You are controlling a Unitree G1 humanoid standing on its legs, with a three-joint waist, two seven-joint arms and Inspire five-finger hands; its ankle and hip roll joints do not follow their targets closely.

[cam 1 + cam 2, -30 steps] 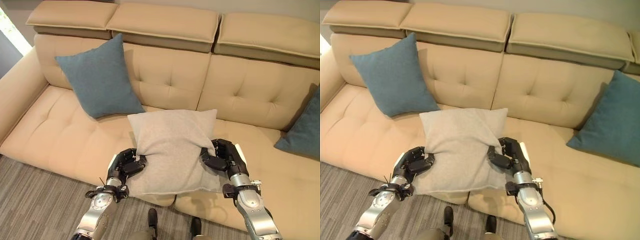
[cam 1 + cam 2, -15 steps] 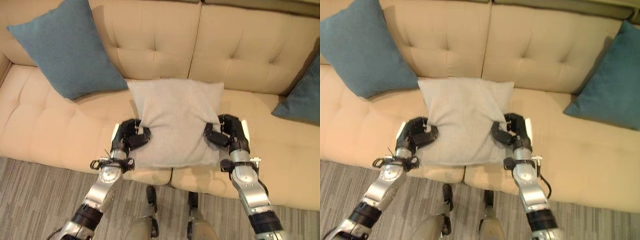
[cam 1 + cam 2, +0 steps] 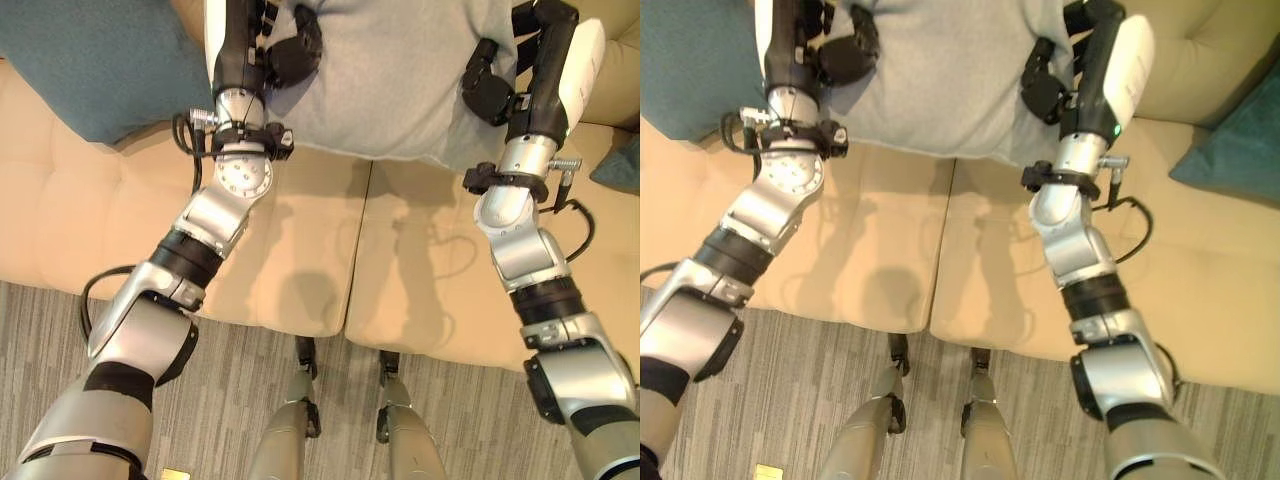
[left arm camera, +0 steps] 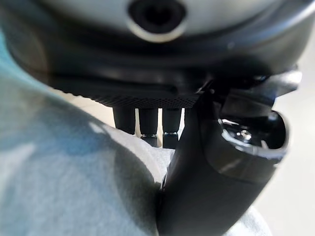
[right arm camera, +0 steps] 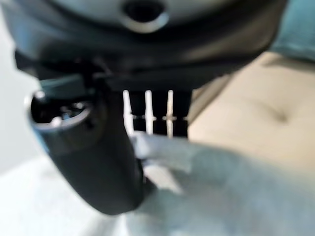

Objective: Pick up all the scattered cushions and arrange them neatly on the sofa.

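**Grey cushion pinched at both side edges, held over the sofa seat**

Grey cushion (image 3: 390, 70) sits at the top of my head views, clamped between both hands. Left hand (image 3: 285, 50) has thumb and fingers curled onto the cushion's left edge; right hand (image 3: 495, 85) does the same on the right edge. Left wrist view confirms it: thumb (image 4: 206, 196) presses into the grey fabric, fingers (image 4: 147, 120) wrap behind it. Right wrist view matches, thumb (image 5: 98, 167) on the front face, fingers (image 5: 157, 110) behind, fabric bunched between them.

Edges: the cushion's lower hem hangs just above the beige sofa (image 3: 330, 250) seat, right over the seam between two seat cushions. I can't tell whether the hem touches the seat. The cushion's top edge is cut off by the frame.

Neighbours: a teal cushion (image 3: 90, 70) lies on the sofa just beside my left hand, its near corner close to the wrist. A second teal cushion (image 3: 1240, 150) sits to the right, well apart from my right hand, with bare beige seat between.

Room: the seat below the hem is open and wide, from one teal cushion to the other. The sofa's front edge runs below my forearms, then grey striped carpet (image 3: 200, 400).
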